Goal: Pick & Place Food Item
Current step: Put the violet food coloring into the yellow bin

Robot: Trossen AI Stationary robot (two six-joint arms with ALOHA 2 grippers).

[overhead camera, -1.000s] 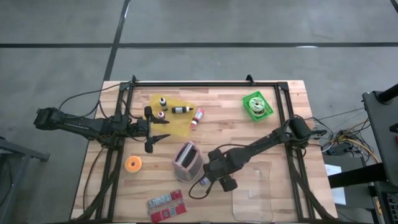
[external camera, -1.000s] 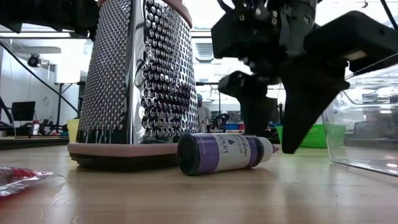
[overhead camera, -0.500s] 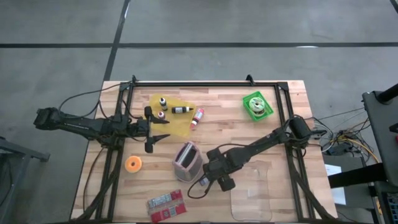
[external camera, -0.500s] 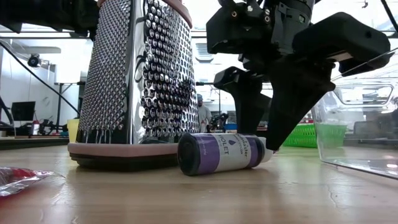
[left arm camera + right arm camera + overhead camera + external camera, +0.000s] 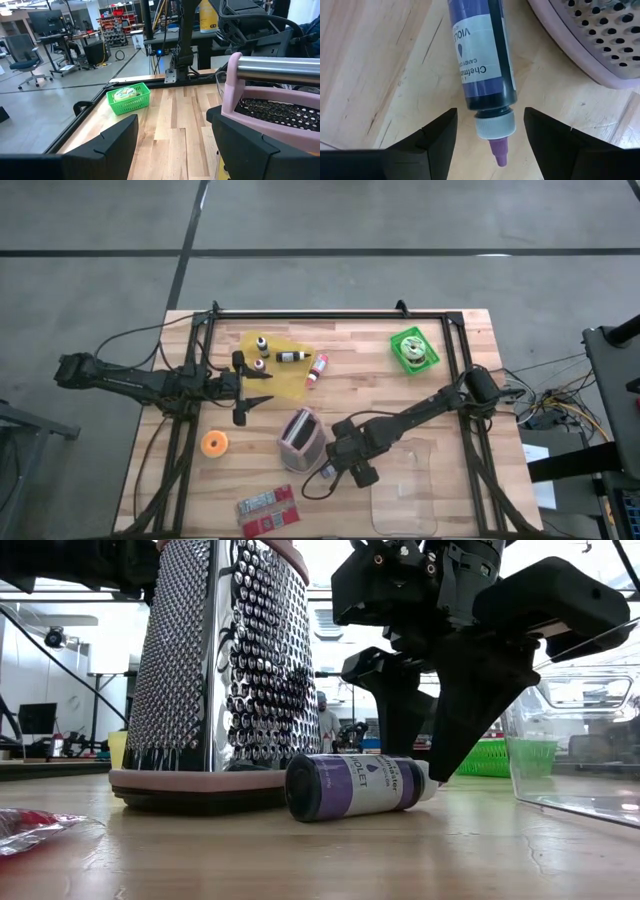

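A violet food-colouring bottle (image 5: pixel 480 55) lies on its side on the wooden table, right beside the base of a metal box grater (image 5: pixel 215 660). In the low view the bottle (image 5: pixel 355 787) points its white cap and purple nozzle (image 5: pixel 494 131) toward my right gripper (image 5: pixel 490 116). That gripper points steeply down. It is open, with one finger on each side of the cap end and a gap showing at both sides. My left gripper (image 5: pixel 172 150) waits open and level at the table's left (image 5: pixel 250 388), holding nothing.
A clear plastic container (image 5: pixel 405 485) stands just right of my right gripper. A green basket (image 5: pixel 413 349) sits at the far right. A yellow sheet (image 5: pixel 285 375) with small bottles lies at the far left. An orange roll (image 5: pixel 214 444) and a red packet (image 5: pixel 266 511) lie near the front.
My right gripper's fingers have drawn a little closer together around the bottle's cap end, the nearer finger coming in toward the nozzle. The bottle has stayed where it lay.
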